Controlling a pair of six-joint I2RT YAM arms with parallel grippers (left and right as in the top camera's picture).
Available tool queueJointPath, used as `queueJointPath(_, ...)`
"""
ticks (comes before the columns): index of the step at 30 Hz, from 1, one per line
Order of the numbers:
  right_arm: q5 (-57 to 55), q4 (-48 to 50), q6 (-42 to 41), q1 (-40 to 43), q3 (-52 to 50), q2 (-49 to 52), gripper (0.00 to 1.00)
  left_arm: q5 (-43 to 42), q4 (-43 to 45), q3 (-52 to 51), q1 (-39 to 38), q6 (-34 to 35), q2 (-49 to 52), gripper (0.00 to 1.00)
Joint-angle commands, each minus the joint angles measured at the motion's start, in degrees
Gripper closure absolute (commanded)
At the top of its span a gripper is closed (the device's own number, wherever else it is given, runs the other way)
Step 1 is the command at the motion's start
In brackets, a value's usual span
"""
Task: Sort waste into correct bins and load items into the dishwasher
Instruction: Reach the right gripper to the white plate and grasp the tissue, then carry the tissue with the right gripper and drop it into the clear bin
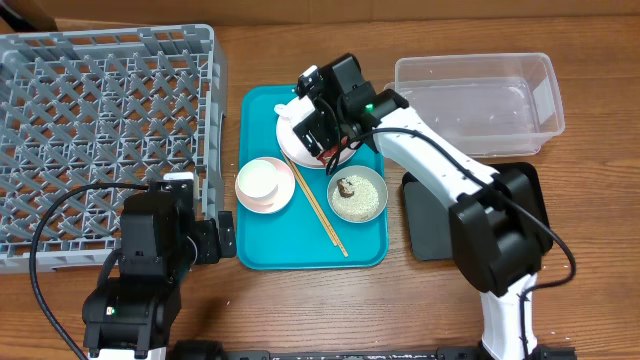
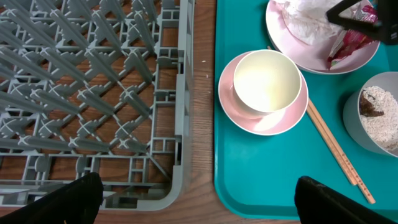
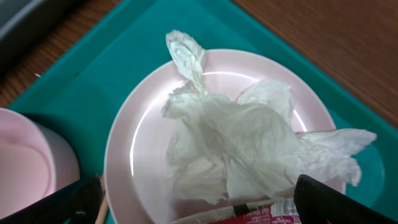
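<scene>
Napkin (image 3: 242, 149) first: it lies crumpled on the plate (image 3: 140, 143), with the red wrapper (image 3: 261, 216) tucked against its near edge, at the far end of the teal tray (image 1: 300, 255). We see the right gripper (image 3: 199, 202) poised directly above it, fingers (image 3: 68, 202) spread wide to either side of the heap and holding nothing. We take that spread as meant to straddle the loose paper before closing on it.

Near the plate are the cup (image 2: 267, 81), sitting on the pink saucer (image 2: 264, 127), the chopsticks (image 2: 339, 152) lying side by side, and the grey bowl (image 1: 383, 190) of rice (image 2: 385, 130) with its brown lump (image 1: 350, 186). The dishes, we judge, come after the waste.

To the right of the teal tray, the clear tub (image 1: 480, 100) and the black tray (image 1: 420, 235) sit close to that arm. The left gripper (image 2: 199, 208), also wide and empty, hangs by the strip of table between the teal tray and the rack (image 1: 100, 130), well placed to carry dishes across.
</scene>
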State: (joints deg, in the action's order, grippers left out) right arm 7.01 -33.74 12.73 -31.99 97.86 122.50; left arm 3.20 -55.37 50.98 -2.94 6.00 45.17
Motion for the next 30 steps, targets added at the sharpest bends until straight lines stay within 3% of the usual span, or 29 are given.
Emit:
queueJointPath(1,-0.55,1.42,0.63,-0.26,1.14,2.49,0.0,-0.7,-0.15,1.49,-0.35,0.85,-0.17,0.0)
queueJointPath(8,-0.55,2.82,0.61,-0.26,1.09,7.41,0.0,-0.7,-0.37,1.49,-0.35,0.85,-0.17,0.0)
queueJointPath(10,-0.52,2.84,0.59,-0.26,1.09,8.02,0.05,-0.7,-0.35,1.49,-0.35,0.85,-0.17,0.0)
queueJointPath(15,-0.44,1.27,0.55,-0.33,1.09,8.37,0.34,-0.7,-0.33,1.49,-0.35,0.85,-0.17,0.0)
queueJointPath(17,-0.28,0.33,0.55,-0.44,1.11,8.35,0.54,-0.7,-0.33,1.49,-0.35,0.85,-0.17,0.0)
queueJointPath(23,-0.33,-1.55,-0.66,-0.46,1.36,6.91,0.95,-0.7,-0.31,1.49,-0.35,0.85,-0.17,0.0)
queueJointPath(30,-0.37,-4.52,-5.44,0.02,3.96,-0.74,0.96,-0.68,-0.31,1.49,-0.35,0.83,-0.17,0.0)
